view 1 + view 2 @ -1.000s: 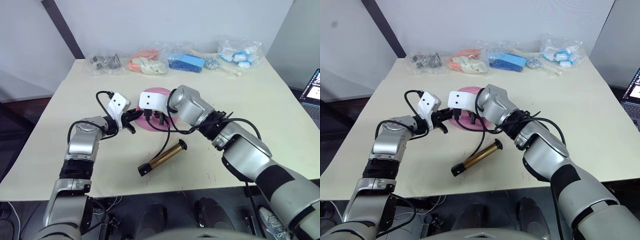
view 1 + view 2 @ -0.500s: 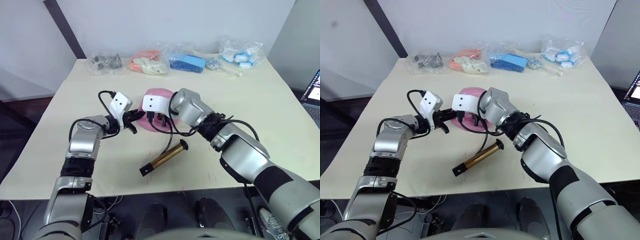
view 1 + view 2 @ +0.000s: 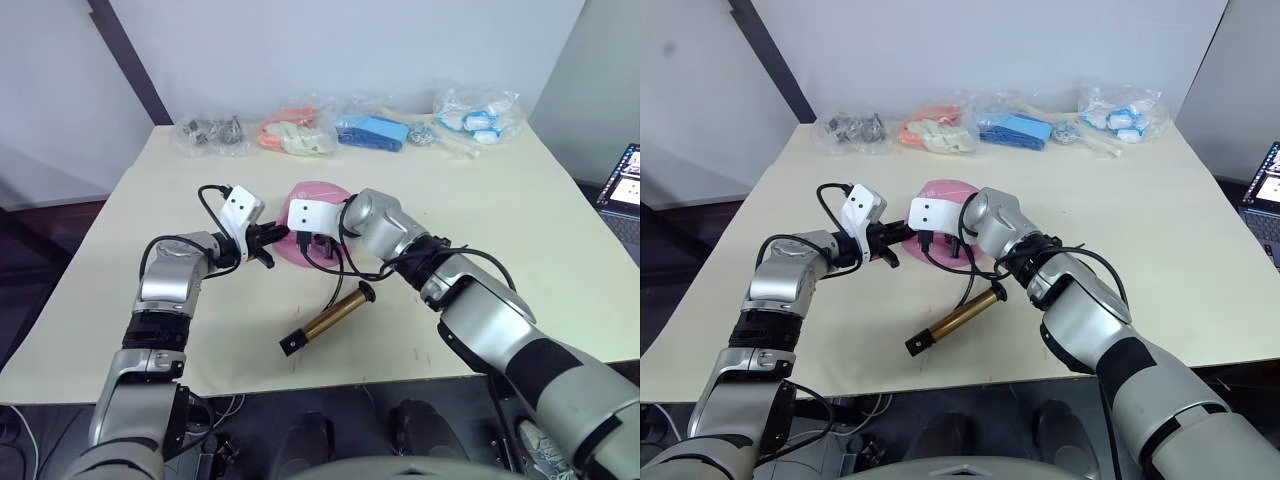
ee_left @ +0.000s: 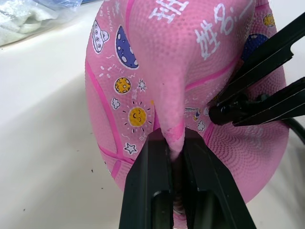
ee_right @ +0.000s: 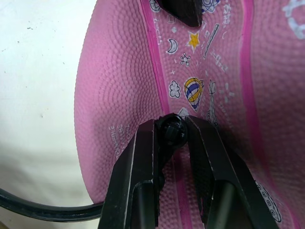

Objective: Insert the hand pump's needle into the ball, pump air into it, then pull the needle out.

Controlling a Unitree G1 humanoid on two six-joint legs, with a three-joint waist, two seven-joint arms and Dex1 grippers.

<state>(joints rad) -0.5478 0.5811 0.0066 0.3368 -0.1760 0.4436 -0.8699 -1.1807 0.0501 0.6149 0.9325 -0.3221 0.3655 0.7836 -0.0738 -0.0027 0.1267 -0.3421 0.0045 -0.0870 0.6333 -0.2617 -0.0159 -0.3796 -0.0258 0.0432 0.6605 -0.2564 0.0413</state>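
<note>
Little has moved: left gripper (image 4: 174, 157) still pinches a fold of the limp ball (image 3: 318, 200) mid-surface, right gripper (image 5: 172, 138) clamps the hose end. Pump (image 3: 327, 321) lies nearer. Risk — slack rubber buckles, bending the unseen needle.

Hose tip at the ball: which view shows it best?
Right wrist view: the right gripper clamps the hose's black end fitting against the ball. Left wrist view shows it from the side; head views show mostly the arms.
</note>
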